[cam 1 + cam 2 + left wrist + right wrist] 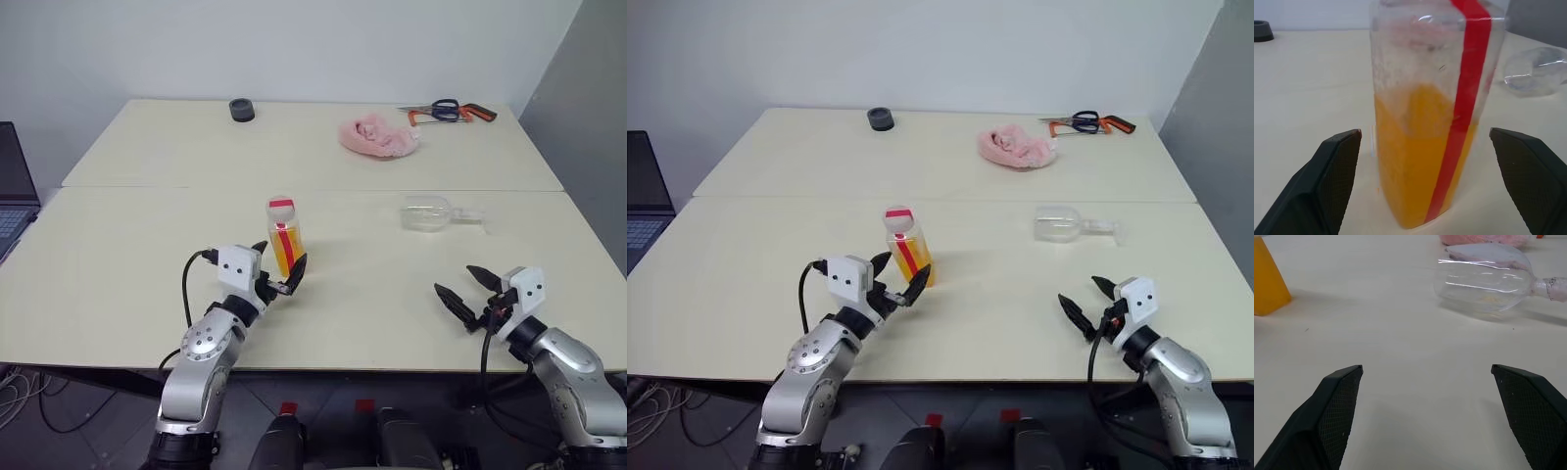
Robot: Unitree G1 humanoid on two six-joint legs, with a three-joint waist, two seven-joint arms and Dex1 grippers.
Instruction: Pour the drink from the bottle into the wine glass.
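Orange drink [1415, 161] fills the lower half of the bottle [283, 238], upright mid-desk [137, 245]. Left gripper [282, 270] fingers spread wide either side, not touching. Wine glass [431, 213] on its side farther right. Right gripper [465, 294] fingers wide, empty.

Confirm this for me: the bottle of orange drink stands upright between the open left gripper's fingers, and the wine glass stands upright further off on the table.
Not quite. The wine glass is not upright: it lies on its side on the table, as the right eye view shows. The rest holds: the bottle with the drink stands upright between the open fingers of the left gripper.
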